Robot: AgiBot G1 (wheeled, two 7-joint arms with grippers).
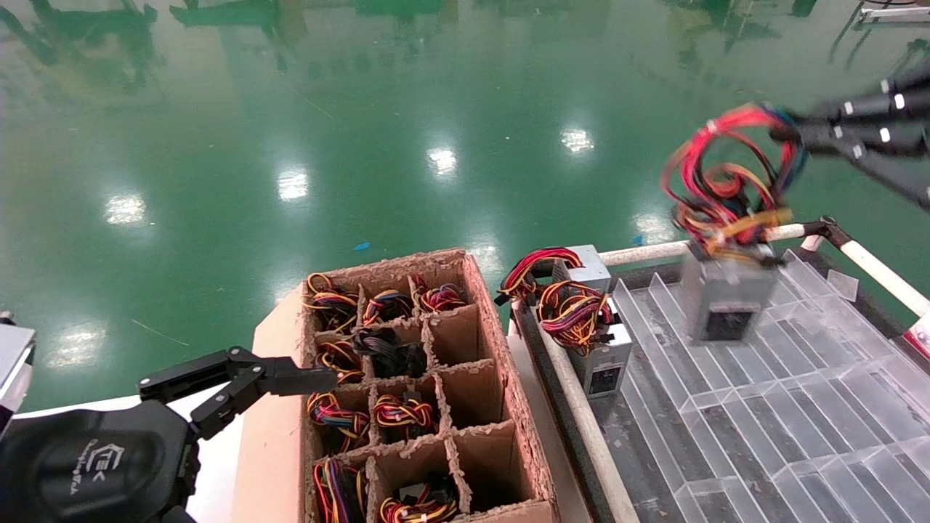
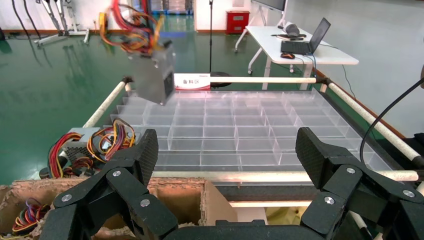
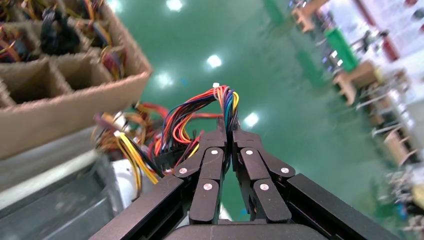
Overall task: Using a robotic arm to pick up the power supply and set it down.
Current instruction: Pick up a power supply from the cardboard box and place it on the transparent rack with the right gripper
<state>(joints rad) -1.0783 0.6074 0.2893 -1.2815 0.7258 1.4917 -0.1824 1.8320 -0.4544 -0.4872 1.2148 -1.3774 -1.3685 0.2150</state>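
Note:
The power supply (image 1: 726, 298), a silver-grey box with a mostly red wire bundle (image 1: 726, 185), hangs in the air above the clear divided tray (image 1: 799, 407). My right gripper (image 1: 788, 134) is shut on the top loop of its wires (image 3: 226, 102), and the box dangles below. From the left wrist view the hanging power supply (image 2: 152, 75) shows over the tray's far left corner. My left gripper (image 2: 225, 150) is open and empty, parked low beside the cardboard crate (image 1: 479, 305).
Two other grey supplies with orange-yellow wires (image 1: 581, 309) stand at the tray's left edge. The crate's cells hold several wire bundles, one all black (image 1: 389, 349). White rails (image 1: 875, 272) border the tray. Green floor lies beyond.

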